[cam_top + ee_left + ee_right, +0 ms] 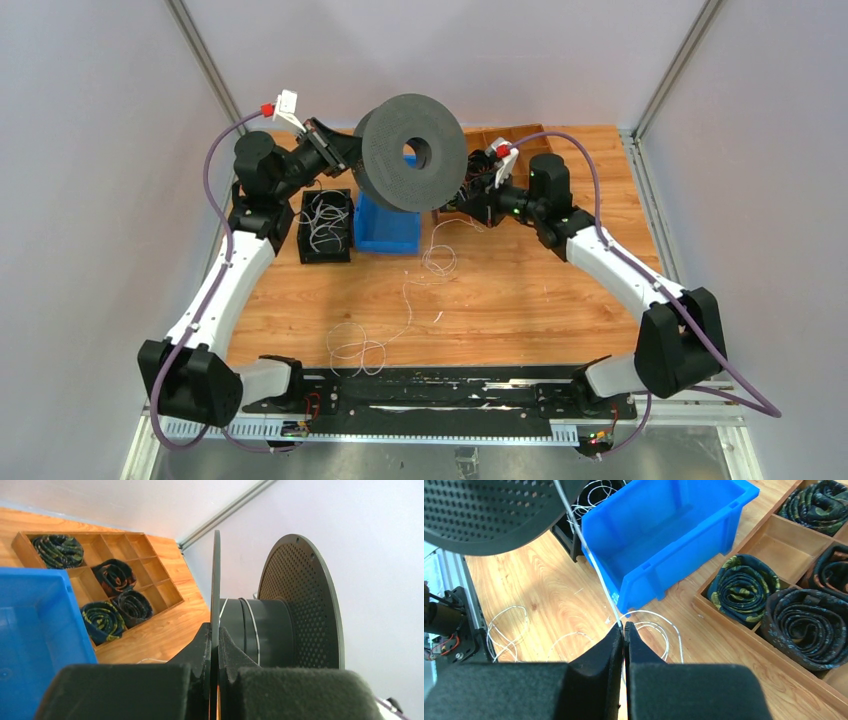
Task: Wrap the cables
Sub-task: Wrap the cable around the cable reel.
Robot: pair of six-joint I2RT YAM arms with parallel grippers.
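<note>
My left gripper (345,150) (216,630) is shut on the near flange of a dark grey spool (412,152) (300,600) and holds it in the air above the blue bin. A turn of thin whitish cable (255,630) lies round its hub. My right gripper (460,200) (623,626) is shut on the same cable (594,565), which runs taut from its fingertips up to the spool (489,515). More cable (360,345) trails in loose loops (654,625) over the wooden table toward the front edge.
A blue bin (390,228) (674,540) sits under the spool. Beside it on the left stands a black box (326,225) holding tangled wires. A wooden compartment tray (520,132) (749,640) with dark rolled coils (60,550) lies at the back right.
</note>
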